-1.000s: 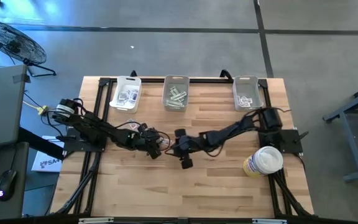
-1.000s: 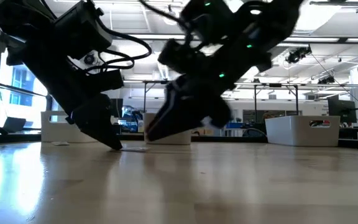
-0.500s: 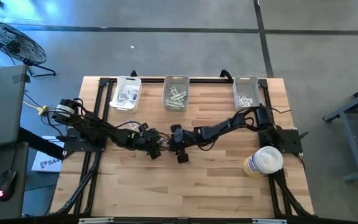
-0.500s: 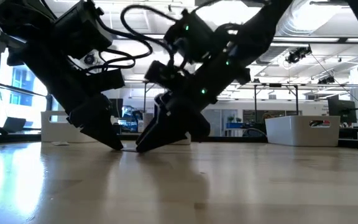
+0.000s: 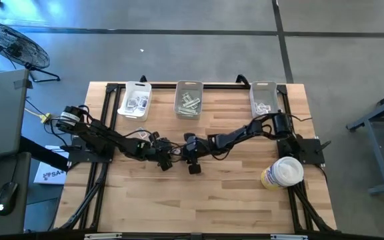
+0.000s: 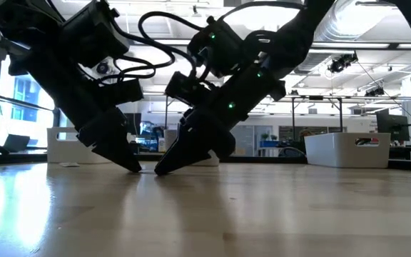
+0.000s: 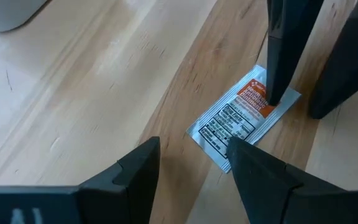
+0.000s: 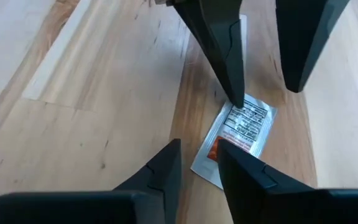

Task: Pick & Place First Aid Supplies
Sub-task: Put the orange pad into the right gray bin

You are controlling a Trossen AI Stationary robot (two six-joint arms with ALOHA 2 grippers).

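- Low view: both claws meet tip-down at left of centre on the desk [image 6: 262, 214].
- Right claw [image 8: 199, 163] fingers stand narrowly apart, straddling the near edge of the packet [image 8: 241, 134], not yet clamped on it.
- Left claw [image 7: 191, 163] is about half open; one tip rests on the same packet, apparently pinning it.
- Packet lies flat mid-desk; likely light, thin, slippery foil, best taken by an edge.
- Bins [image 5: 189, 100] line the far edge.
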